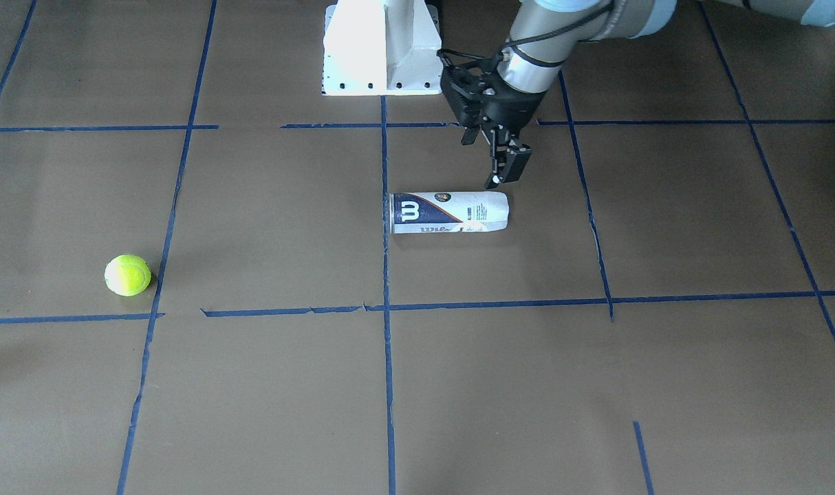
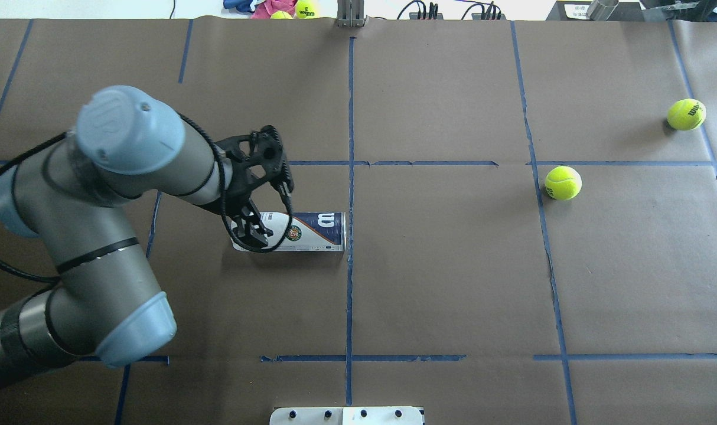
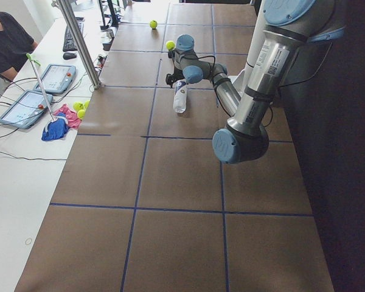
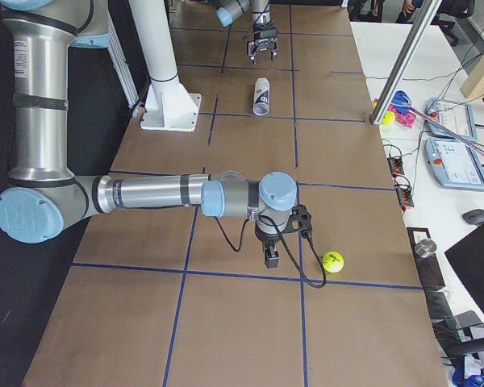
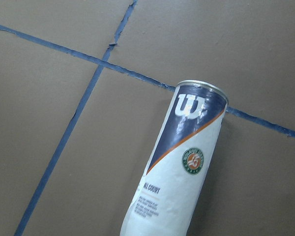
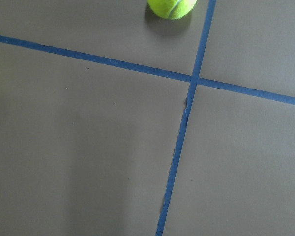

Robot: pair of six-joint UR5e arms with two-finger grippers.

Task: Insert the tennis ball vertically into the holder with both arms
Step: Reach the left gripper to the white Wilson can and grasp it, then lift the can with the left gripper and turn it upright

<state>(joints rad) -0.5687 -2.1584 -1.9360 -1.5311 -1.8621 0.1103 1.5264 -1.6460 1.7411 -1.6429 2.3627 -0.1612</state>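
The holder [image 1: 449, 212] lies on its side on the brown table, its "W" end by the centre tape line; it also shows in the overhead view [image 2: 302, 231] and the left wrist view [image 5: 179, 167]. My left gripper [image 1: 492, 155] hangs open just above the holder's other end [image 2: 267, 209], not touching it. A tennis ball [image 2: 563, 182] sits far to the right, and shows in the front view [image 1: 128, 275]. A second ball [image 2: 686, 114] lies further right. My right gripper [image 4: 271, 256] hovers beside that ball [image 4: 332, 261]; I cannot tell whether it is open.
The white robot pedestal [image 1: 383, 48] stands at the table's near edge. Blue tape lines grid the table. A metal post [image 3: 79, 42], tablets and spare balls [image 3: 79, 108] sit on the operators' side, where a person is seated.
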